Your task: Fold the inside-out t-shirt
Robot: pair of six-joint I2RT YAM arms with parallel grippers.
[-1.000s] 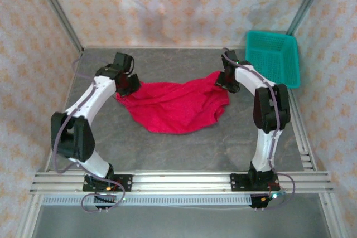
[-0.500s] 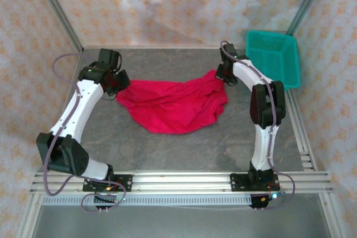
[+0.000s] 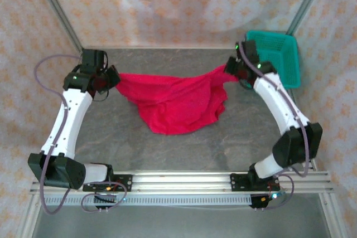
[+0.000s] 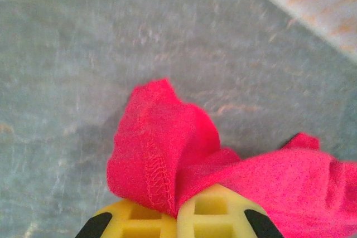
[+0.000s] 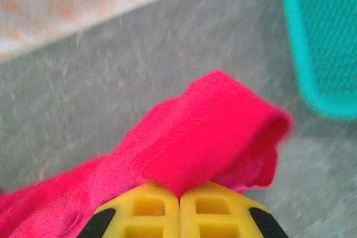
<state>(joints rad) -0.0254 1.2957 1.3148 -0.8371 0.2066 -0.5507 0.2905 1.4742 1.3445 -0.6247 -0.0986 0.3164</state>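
The crimson inside-out t-shirt [image 3: 173,101] hangs stretched between my two grippers over the grey table, its lower part bunched on the surface. My left gripper [image 3: 114,76] is shut on the shirt's left edge; in the left wrist view the yellow fingers [image 4: 212,215] pinch a stitched seam of the t-shirt [image 4: 162,154]. My right gripper [image 3: 230,71] is shut on the right edge; the right wrist view shows its yellow fingers [image 5: 150,210] clamped on a folded hem of the t-shirt [image 5: 212,132].
A teal mesh basket [image 3: 273,57] stands at the back right corner, close behind my right gripper, its rim [image 5: 304,54] in the right wrist view. Patterned walls enclose the table on three sides. An aluminium rail [image 3: 178,182] runs along the near edge.
The right gripper closed on the shirt's right edge. Both arms then swung outward, left arm to the left and right arm to the right, pulling the shirt's top edge taut and wider.
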